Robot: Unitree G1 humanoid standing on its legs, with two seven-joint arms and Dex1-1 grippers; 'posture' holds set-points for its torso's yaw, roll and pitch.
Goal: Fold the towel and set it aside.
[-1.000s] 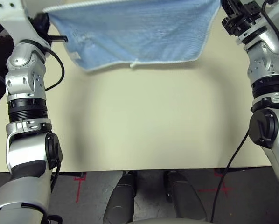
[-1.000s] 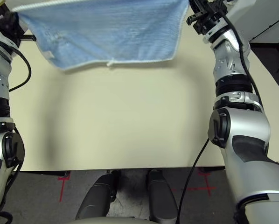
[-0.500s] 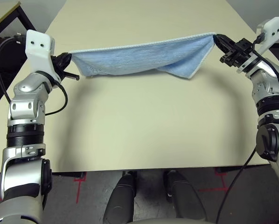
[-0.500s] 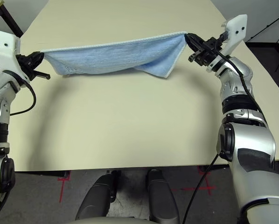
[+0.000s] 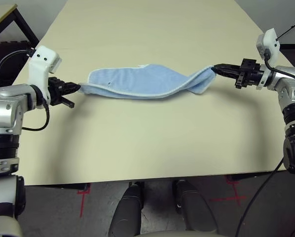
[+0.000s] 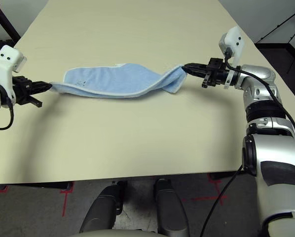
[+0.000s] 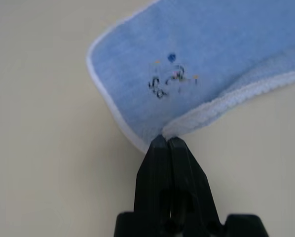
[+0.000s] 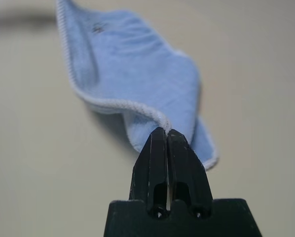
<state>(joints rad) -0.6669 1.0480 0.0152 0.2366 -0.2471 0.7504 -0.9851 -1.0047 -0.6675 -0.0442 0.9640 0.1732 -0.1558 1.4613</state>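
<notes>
The towel [image 5: 142, 82] lies stretched across the far half of the table [image 5: 152, 143], doubled lengthwise, its middle resting on the surface. The left gripper [image 5: 76, 88] is pressed tight on one end and the right gripper [image 5: 217, 69] is pinched on the other, which hangs a little clear of the tabletop. It looks light and floppy, a terry cloth that sags wherever it isn't held, so I'd say the white-edged corners are the sensible places to grip, since anything taken mid-cloth would just bunch up.

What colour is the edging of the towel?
White, around the light-blue towel; best seen in the left wrist view.
</notes>
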